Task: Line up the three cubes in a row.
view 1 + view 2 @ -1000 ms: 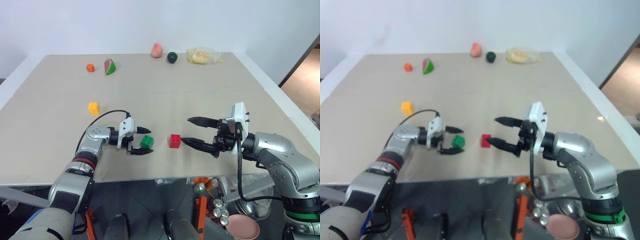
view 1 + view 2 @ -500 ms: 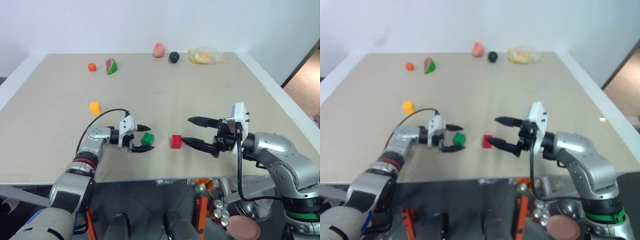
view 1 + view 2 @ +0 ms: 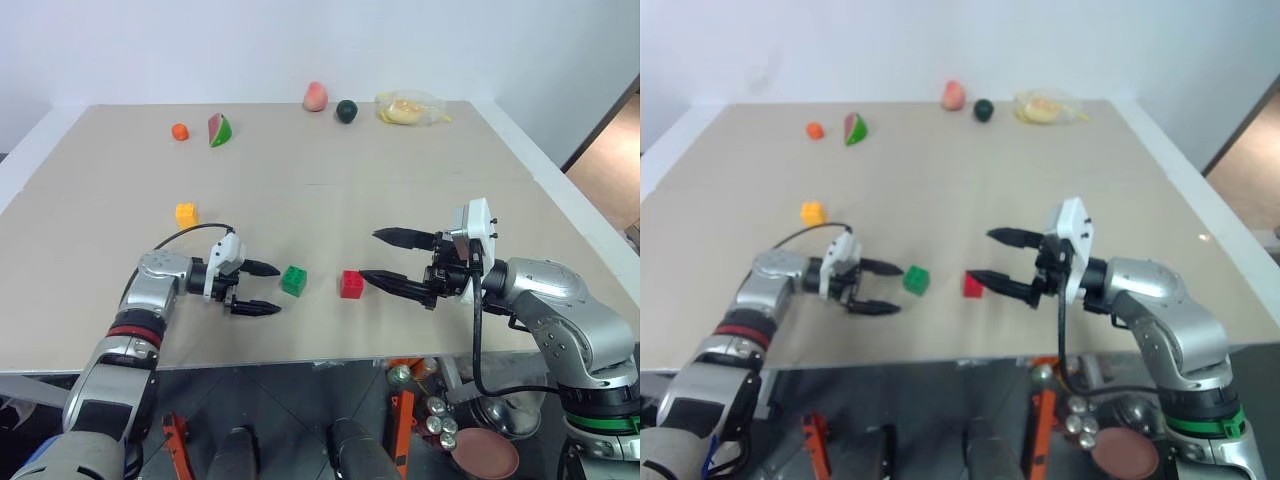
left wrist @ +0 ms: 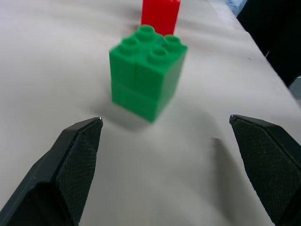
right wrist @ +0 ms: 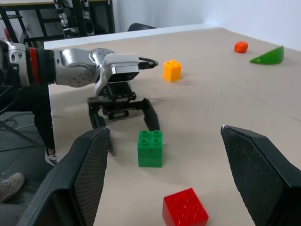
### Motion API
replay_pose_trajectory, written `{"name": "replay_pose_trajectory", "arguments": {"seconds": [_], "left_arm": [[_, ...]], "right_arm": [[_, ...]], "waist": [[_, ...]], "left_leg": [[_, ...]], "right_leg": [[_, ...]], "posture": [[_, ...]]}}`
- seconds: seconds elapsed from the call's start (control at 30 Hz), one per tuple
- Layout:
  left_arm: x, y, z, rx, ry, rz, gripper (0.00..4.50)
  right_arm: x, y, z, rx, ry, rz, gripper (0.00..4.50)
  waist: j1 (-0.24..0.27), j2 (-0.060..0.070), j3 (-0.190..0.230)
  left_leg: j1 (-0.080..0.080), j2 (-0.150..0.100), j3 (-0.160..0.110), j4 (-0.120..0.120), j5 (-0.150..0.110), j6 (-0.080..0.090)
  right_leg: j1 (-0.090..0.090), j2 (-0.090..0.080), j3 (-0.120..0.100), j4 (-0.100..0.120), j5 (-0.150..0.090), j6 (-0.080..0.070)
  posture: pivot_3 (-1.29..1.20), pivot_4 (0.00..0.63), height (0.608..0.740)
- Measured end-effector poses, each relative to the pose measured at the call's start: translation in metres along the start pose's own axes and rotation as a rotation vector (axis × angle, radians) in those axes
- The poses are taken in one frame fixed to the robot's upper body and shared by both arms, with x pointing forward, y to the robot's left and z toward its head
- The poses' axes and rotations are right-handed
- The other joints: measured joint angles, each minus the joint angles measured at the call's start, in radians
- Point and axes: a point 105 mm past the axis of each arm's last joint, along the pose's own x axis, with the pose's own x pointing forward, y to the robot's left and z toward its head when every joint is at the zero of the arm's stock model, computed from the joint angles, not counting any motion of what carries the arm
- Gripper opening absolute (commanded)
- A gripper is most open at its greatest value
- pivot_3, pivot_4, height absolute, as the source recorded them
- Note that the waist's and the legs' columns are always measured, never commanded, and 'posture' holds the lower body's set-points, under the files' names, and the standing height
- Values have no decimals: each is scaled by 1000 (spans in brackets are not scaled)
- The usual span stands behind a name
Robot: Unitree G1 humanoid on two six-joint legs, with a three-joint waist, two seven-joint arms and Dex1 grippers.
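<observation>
The green cube [image 3: 293,281] stands on the table with the red cube [image 3: 351,284] close to its right. Farther back and to the left, the yellow cube [image 3: 186,214] sits alone. My left gripper [image 3: 277,290] is open just left of the green cube, its fingertips short of it and nothing between them. The left wrist view shows the green cube [image 4: 146,70] ahead of the fingers [image 4: 75,155], the red cube [image 4: 161,14] behind it. My right gripper [image 3: 369,256] is open, hovering just right of the red cube. The right wrist view shows all three cubes.
Along the far side of the table lie a small orange fruit [image 3: 180,131], a watermelon-slice toy [image 3: 219,130], a peach-coloured fruit [image 3: 316,96], a dark round fruit [image 3: 346,110] and a clear bag [image 3: 408,108]. The table's front edge [image 3: 300,355] runs just below both grippers.
My left gripper has pulled back to the left, away from the green cube that stood between its open fingers. The cube stays in place. The right gripper has not moved.
</observation>
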Motion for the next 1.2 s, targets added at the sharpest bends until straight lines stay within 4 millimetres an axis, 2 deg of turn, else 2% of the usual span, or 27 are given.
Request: {"name": "replay_pose_trajectory", "arguments": {"seconds": [0.27,0.4,0.6,0.9,1.2], "left_arm": [[-13,8,-1,47,25,101,4485],[-16,17,-7,119,52,208,4485],[-23,36,-4,159,43,372,4485],[-18,40,-3,181,33,412,4485],[-9,40,1,171,16,381,4485]], "right_arm": [[5,2,-2,2,-2,23,3888],[6,1,1,-13,-10,23,3888],[6,0,1,-11,-9,22,3888],[6,0,1,-11,-10,22,3888],[6,0,1,-12,-9,22,3888]], "waist": [[1,0,0],[1,0,0],[4,0,0],[7,0,0],[28,0,0]], "left_leg": [[0,0,0,1,0,0],[0,0,0,0,0,0],[0,0,0,1,0,0],[0,0,0,1,0,0],[-1,-3,0,2,0,0]], "right_leg": [[0,0,0,0,0,0],[0,0,0,0,0,0],[0,0,0,0,1,0],[1,0,0,0,1,0],[0,-2,0,0,0,1]], "posture": [[0,150,740],[0,150,740],[0,150,740],[0,150,740],[0,150,740]]}}
